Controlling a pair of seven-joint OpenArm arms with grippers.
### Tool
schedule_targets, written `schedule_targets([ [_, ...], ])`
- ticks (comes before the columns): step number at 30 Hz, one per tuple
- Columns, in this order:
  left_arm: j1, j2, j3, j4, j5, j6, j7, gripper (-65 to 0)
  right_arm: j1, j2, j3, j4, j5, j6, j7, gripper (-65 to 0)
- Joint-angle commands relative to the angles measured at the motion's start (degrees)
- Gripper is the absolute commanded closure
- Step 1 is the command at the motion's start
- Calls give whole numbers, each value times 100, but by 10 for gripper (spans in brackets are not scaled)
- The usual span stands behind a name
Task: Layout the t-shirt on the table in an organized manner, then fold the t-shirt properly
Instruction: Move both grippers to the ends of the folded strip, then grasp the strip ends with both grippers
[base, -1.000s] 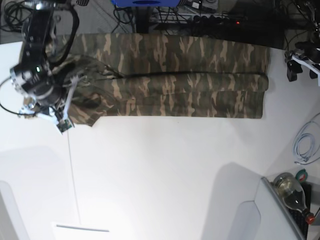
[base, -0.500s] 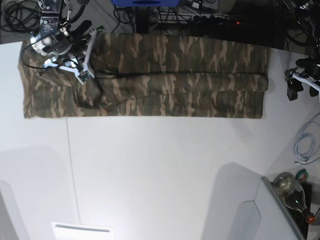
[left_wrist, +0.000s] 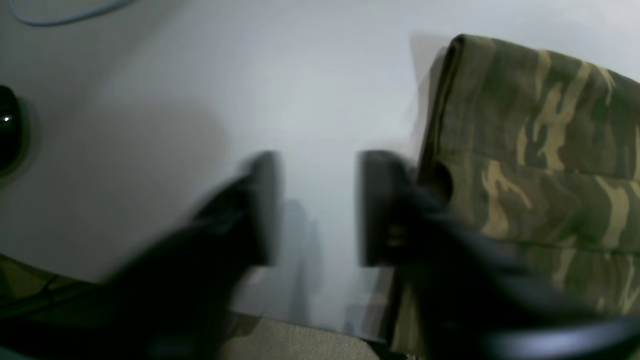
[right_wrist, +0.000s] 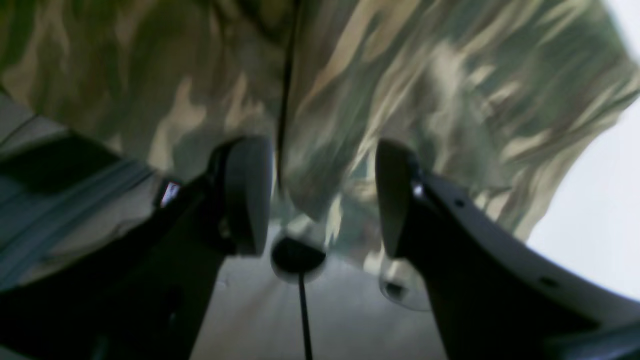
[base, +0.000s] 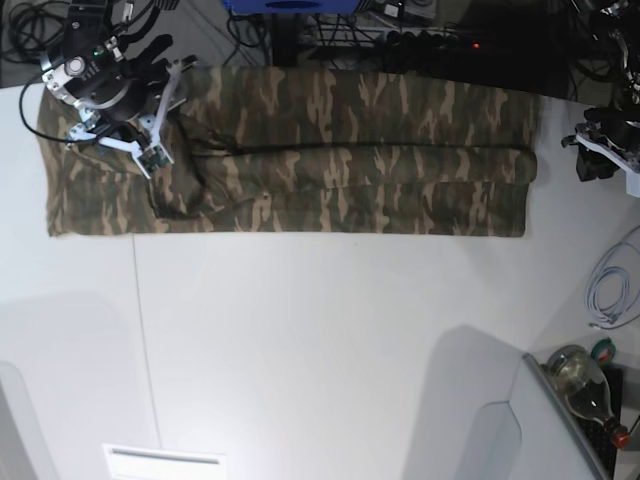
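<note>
The camouflage t-shirt (base: 350, 190) lies in a wide, layered band along the far part of the white tabletop (base: 330, 350), its left end rumpled. The right gripper (base: 155, 160) is positioned over that rumpled end, partly blocking the base view of it; its fingers are spread, with cloth visible between and beyond them. The left gripper (left_wrist: 315, 210), fingers likewise parted, is beside the shirt's other end, above bare tabletop near the right edge. Along that edge lie a coiled pale cable (base: 608, 285) and, nearer, a clear rounded container (base: 580, 380) with a red tip.
</note>
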Motion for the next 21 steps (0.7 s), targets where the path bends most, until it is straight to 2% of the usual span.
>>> schedule_targets([
  [1,14,-101,-13,91,-85,-25,-124,-105,21,33,189,75,210,6,57,-305],
  [3,32,-109,198,38,-85,-33,-124,0,100,33,487,75,659,6,57,-305],
  [5,32,-118,382,-41,-120,-51,-124,0,109,50,725,75,1010,6,57,-305],
  [8,-100,-162,479,-384,-120,-539,-133,0,109,59,813,75,1142,6,197,-305],
  [12,-390,-189,479,-770,-111,-539,-133,0,74,59,822,66,1142,6,470,-308],
  [14,-417,-189,479,-841,-120,-539,-133,-193,65,59,822,66,1125,6,479,-308],
  [16,-417,-189,497,-841,-120,-539,-133,-352,65,59,822,66,1010,6,479,-308],
  [17,-425,-189,514,-850,-120,-539,-133,-392,65,59,804,66,949,6,479,-308],
  [21,-751,-189,760,-1263,-120,-539,-142,-410,83,50,778,66,826,6,479,-308],
])
